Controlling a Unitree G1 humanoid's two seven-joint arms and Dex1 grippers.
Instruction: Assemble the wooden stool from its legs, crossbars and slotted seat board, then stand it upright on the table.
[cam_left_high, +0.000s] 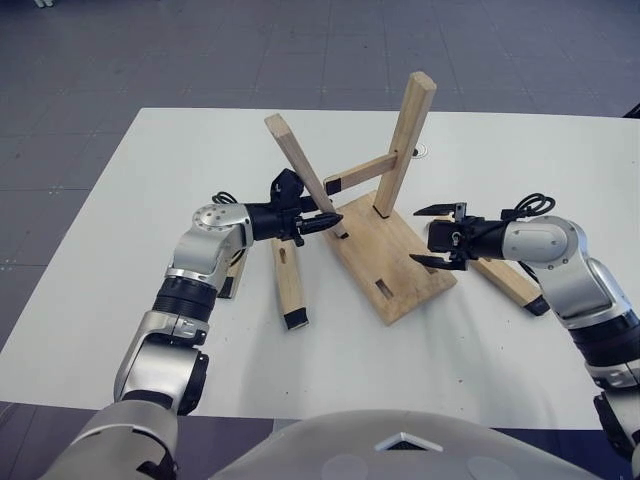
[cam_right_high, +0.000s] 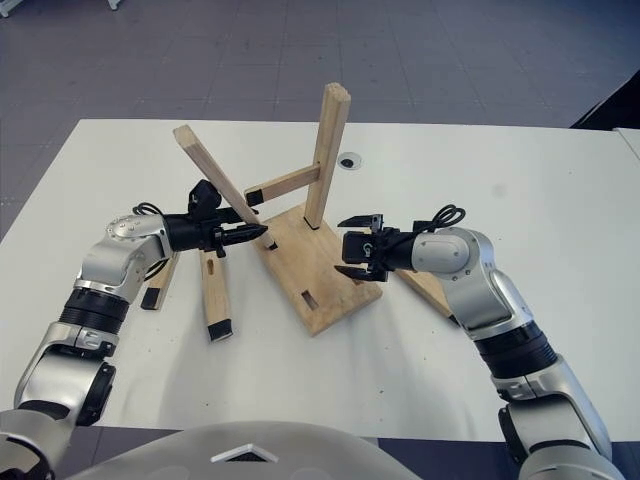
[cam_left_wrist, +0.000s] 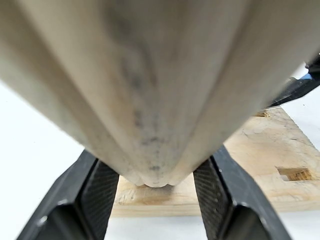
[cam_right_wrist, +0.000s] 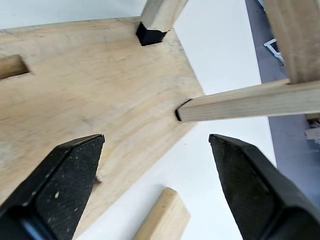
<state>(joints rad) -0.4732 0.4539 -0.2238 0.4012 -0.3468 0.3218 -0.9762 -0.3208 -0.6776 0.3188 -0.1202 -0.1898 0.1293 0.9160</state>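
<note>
low over seat board (cam_left_high: 400, 262), left gripper (cam_left_high: 318, 224) clamps leg (cam_left_high: 305, 172)

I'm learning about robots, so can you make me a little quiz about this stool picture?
1. True or false: the right gripper is shut on the board.
2. How many legs stand in the board? A one, B two, C four.
3. Fill in: the left gripper is shut on the tilted ___.
Key: 1 false, it is open. 2 B: the upright leg and the tilted leg. 3 leg.
</note>
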